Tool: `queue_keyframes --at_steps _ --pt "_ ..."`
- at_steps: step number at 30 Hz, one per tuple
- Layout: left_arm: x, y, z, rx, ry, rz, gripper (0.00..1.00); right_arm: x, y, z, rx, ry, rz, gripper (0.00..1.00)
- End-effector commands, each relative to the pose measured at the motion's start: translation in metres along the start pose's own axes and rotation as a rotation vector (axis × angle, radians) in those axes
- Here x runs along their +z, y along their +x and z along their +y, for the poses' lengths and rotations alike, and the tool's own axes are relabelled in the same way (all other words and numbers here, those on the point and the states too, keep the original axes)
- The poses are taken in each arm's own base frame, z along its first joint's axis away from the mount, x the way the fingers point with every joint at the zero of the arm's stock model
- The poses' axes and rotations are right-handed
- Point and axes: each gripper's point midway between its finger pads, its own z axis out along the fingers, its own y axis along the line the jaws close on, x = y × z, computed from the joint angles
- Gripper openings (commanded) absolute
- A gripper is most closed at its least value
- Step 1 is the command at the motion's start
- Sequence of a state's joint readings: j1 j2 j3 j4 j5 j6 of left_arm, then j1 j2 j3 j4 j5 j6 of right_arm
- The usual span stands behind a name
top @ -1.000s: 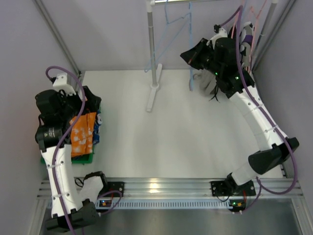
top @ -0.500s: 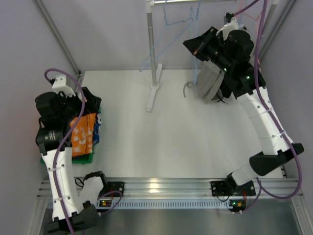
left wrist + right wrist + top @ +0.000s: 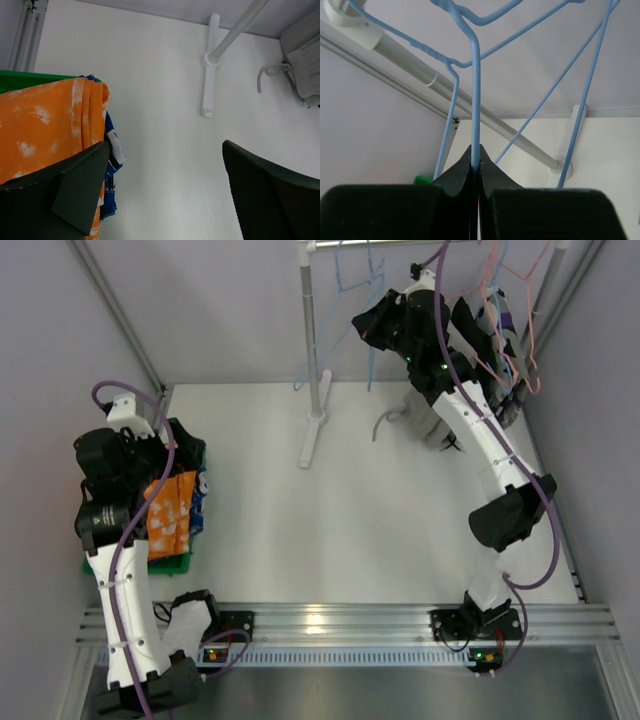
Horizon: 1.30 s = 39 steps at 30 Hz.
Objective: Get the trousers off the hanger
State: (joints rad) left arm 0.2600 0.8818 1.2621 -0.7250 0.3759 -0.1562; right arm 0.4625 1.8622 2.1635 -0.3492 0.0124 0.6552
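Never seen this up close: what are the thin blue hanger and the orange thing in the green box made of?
The blue hanger looks like thin wire, probably metal under a smooth blue coating: slim, even colour, tight bends. The orange cloth is soft, matte fabric with pale blotches: it lies in loose folds in the green box.

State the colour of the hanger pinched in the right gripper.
Light blue, clearest in the right wrist view, where the right gripper clamps the hanger wire.
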Motion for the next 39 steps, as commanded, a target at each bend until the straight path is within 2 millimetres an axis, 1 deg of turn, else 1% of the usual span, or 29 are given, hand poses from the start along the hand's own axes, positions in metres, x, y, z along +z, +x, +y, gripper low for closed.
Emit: queue_keyframes --at_steps 1,4,5,6,8,9,10,11,13,14,16,17,18,19,21,22,23,24,25,26,27,28,29,30,31,33,35,37,39 --pt "0.001 -0.013 0.001 0.031 -0.004 -0.052 0.99 0.002 -0.042 0.033 -0.043 -0.115 -0.145 0.0" --pt "0.0 -0.013 0.001 0.034 -0.007 -0.053 0.99 0.01 -0.03 0.024 -0.04 -0.093 -0.115 0.0" --pt "-0.001 -0.013 0.001 0.036 -0.007 -0.053 0.99 0.008 -0.031 0.024 -0.036 -0.095 -0.117 0.0" --pt "-0.002 -0.013 0.001 0.038 -0.01 -0.056 0.99 0.009 -0.022 0.02 -0.032 -0.093 -0.094 0.0" --pt "-0.003 -0.013 0.002 0.042 -0.012 -0.058 0.99 0.003 -0.019 0.027 -0.023 -0.123 -0.075 0.0" --pt "-0.003 -0.014 0.002 0.042 -0.014 -0.06 0.99 0.003 -0.014 0.024 -0.019 -0.119 -0.06 0.03" --pt "-0.003 -0.014 0.001 0.045 -0.012 -0.062 0.99 0.0 -0.011 0.026 -0.015 -0.129 -0.049 0.08" --pt "-0.004 -0.015 0.001 0.047 -0.01 -0.066 0.99 -0.007 -0.015 0.031 -0.008 -0.14 -0.053 0.24" --pt "-0.006 -0.019 -0.001 0.052 -0.008 -0.079 0.99 -0.014 -0.01 0.031 -0.005 -0.152 -0.031 0.41" --pt "-0.007 -0.022 -0.002 0.057 -0.005 -0.089 0.99 -0.026 -0.018 0.039 0.0 -0.17 -0.041 0.5" --pt "-0.01 -0.028 -0.004 0.069 -0.001 -0.107 0.99 -0.038 -0.016 0.043 -0.002 -0.187 -0.025 0.52" --pt "-0.011 -0.032 -0.005 0.077 0.002 -0.119 0.99 -0.056 -0.028 0.052 -0.006 -0.205 -0.044 0.55" --pt "-0.012 -0.034 -0.007 0.086 0.009 -0.125 0.99 -0.061 -0.024 0.051 -0.009 -0.204 -0.028 0.57" --pt "-0.013 -0.037 -0.007 0.091 0.008 -0.134 0.99 -0.08 -0.035 0.059 -0.024 -0.226 -0.048 0.59" --pt "-0.012 -0.039 -0.009 0.093 0.019 -0.135 0.99 -0.097 -0.029 0.057 -0.044 -0.219 -0.019 0.6" --pt "-0.013 -0.04 -0.011 0.093 0.023 -0.14 0.99 -0.12 -0.04 0.065 -0.068 -0.245 -0.045 0.62" --pt "-0.014 -0.043 -0.012 0.09 0.026 -0.148 0.99 -0.128 -0.033 0.06 -0.081 -0.239 -0.025 0.63" --pt "-0.014 -0.042 -0.012 0.087 0.03 -0.148 0.99 -0.138 -0.034 0.064 -0.095 -0.258 -0.027 0.64" --pt "-0.015 -0.043 -0.014 0.087 0.038 -0.152 0.99 -0.162 -0.045 0.072 -0.126 -0.282 -0.061 0.68" --pt "-0.015 -0.043 -0.016 0.08 0.045 -0.154 0.99 -0.172 -0.048 0.072 -0.142 -0.285 -0.071 0.71" --pt "-0.016 -0.044 -0.017 0.077 0.051 -0.158 0.99 -0.191 -0.06 0.077 -0.181 -0.291 -0.11 0.76" --pt "-0.016 -0.044 -0.018 0.074 0.055 -0.161 0.99 -0.2 -0.068 0.077 -0.199 -0.28 -0.135 0.79" --pt "-0.017 -0.043 -0.019 0.066 0.057 -0.161 0.99 -0.211 -0.079 0.078 -0.219 -0.267 -0.171 0.85" --pt "-0.017 -0.043 -0.02 0.065 0.064 -0.163 0.99 -0.216 -0.089 0.07 -0.234 -0.22 -0.208 0.92" --pt "-0.017 -0.042 -0.02 0.061 0.063 -0.162 0.99 -0.231 -0.101 0.067 -0.265 -0.199 -0.255 0.99" --pt "-0.018 -0.042 -0.021 0.054 0.065 -0.164 0.99 -0.238 -0.114 0.048 -0.283 -0.115 -0.298 1.0" --pt "-0.02 -0.042 -0.021 0.055 0.063 -0.167 0.99 -0.244 -0.119 0.037 -0.299 -0.071 -0.299 0.99" --pt "-0.021 -0.04 -0.021 0.055 0.059 -0.165 0.99 -0.24 -0.121 0.02 -0.296 -0.029 -0.275 0.93" --pt "-0.023 -0.041 -0.021 0.061 0.056 -0.169 0.99 -0.24 -0.129 0.014 -0.29 -0.024 -0.263 0.89"
